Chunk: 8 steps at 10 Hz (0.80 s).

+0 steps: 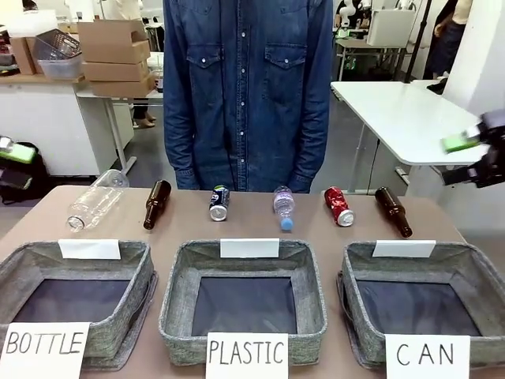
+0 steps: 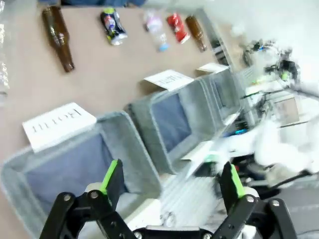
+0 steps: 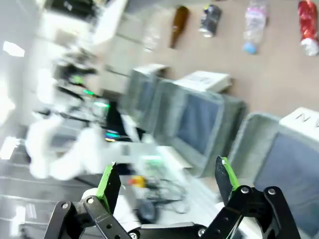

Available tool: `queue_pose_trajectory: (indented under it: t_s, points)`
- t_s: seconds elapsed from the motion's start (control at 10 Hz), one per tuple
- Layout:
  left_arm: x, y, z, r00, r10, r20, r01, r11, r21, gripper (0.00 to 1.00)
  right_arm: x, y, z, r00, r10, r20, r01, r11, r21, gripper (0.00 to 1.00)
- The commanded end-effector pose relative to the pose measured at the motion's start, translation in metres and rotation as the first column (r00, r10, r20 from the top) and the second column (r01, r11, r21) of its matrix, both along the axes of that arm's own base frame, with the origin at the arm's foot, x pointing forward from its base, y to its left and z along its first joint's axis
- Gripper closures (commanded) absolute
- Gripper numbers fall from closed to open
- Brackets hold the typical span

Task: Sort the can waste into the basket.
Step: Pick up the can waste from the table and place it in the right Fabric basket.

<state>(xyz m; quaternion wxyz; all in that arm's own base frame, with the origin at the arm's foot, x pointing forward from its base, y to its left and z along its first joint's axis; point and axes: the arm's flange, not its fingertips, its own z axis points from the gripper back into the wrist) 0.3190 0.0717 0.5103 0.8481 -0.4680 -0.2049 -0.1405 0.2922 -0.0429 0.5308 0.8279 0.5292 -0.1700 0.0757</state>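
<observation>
Two crushed cans lie in the row at the table's far side: a shiny red can (image 1: 338, 206) (image 2: 177, 27) (image 3: 307, 25) and a dark can (image 1: 219, 203) (image 2: 113, 26) (image 3: 210, 19). The grey basket (image 1: 473, 257) with the "CAN" card stands at the front right, with nothing in it. My right gripper (image 1: 465, 160) hovers open at the right edge, above and behind that basket, holding nothing. Its wrist view shows the open fingers (image 3: 167, 179) and the basket's rim (image 3: 259, 134). My left gripper (image 2: 172, 181) is open with nothing in it, raised at the left edge.
Two brown glass bottles (image 1: 157, 204) (image 1: 393, 211) and two clear plastic bottles (image 1: 95, 200) (image 1: 283, 207) share the row. Bins lettered "PLASTIC" (image 1: 177, 292) and "BOTTLE" (image 1: 142, 268) stand left of the basket. A person in a denim shirt (image 1: 248, 87) stands behind the table.
</observation>
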Motion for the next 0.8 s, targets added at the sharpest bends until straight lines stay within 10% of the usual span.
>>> queue_pose_trajectory:
  t_s: [0.0, 0.1, 0.2, 0.3, 0.7]
  points:
    - [0.018, 0.02, -0.029, 0.968, 0.162, -0.189, -0.209, 0.942, -0.263, 0.0, 0.003, -0.022, -0.005, 0.965, -0.192, -0.18, 0.245, 0.906, 0.345, 0.0]
    - [0.018, 0.033, -0.034, 0.941, 0.275, -0.198, -0.332, 0.861, -0.385, 0.0, 0.001, -0.023, -0.006, 0.947, -0.276, -0.165, 0.315, 0.901, 0.298, 0.0]
    - [0.018, 0.037, -0.029, 0.931, 0.345, -0.119, -0.36, 0.812, -0.459, 0.0, -0.005, -0.024, 0.001, 0.997, -0.054, -0.059, 0.063, 0.987, 0.148, 0.0]
    - [0.007, 0.042, -0.033, 0.974, 0.152, -0.17, -0.192, 0.947, -0.256, 0.0, -0.005, -0.024, 0.001, 0.997, -0.054, -0.059, 0.063, 0.987, 0.148, 0.0]
    - [0.007, 0.042, -0.033, 0.974, 0.152, -0.17, -0.192, 0.947, -0.256, 0.0, -0.005, -0.024, 0.001, 0.997, -0.054, -0.059, 0.063, 0.987, 0.148, 0.0]
